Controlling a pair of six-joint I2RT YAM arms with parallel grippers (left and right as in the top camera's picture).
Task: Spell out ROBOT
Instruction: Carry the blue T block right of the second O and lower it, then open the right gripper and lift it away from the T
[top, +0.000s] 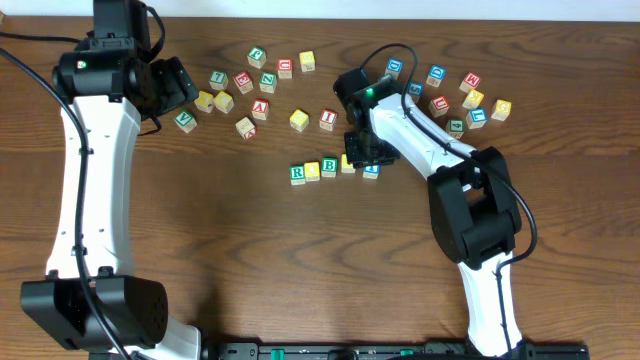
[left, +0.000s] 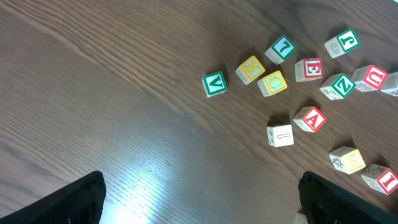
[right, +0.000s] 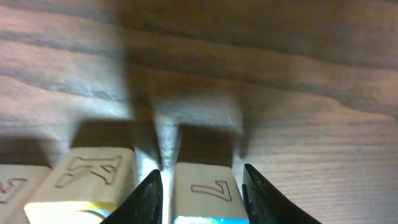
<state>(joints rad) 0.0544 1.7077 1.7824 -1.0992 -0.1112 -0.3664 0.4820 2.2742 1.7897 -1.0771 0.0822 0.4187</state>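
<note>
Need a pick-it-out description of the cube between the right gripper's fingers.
On the table, find the lone row of five cubes near the middle. The cube is at the row's right end in the overhead view, straddled by the right gripper; it has blue trim, its neighbour yellow.

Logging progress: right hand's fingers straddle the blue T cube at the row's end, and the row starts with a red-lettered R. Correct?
Not quite: the R cube is green-lettered, not red, as the overhead view shows. The rest holds: the right hand straddles the T cube at the row's end.
</note>
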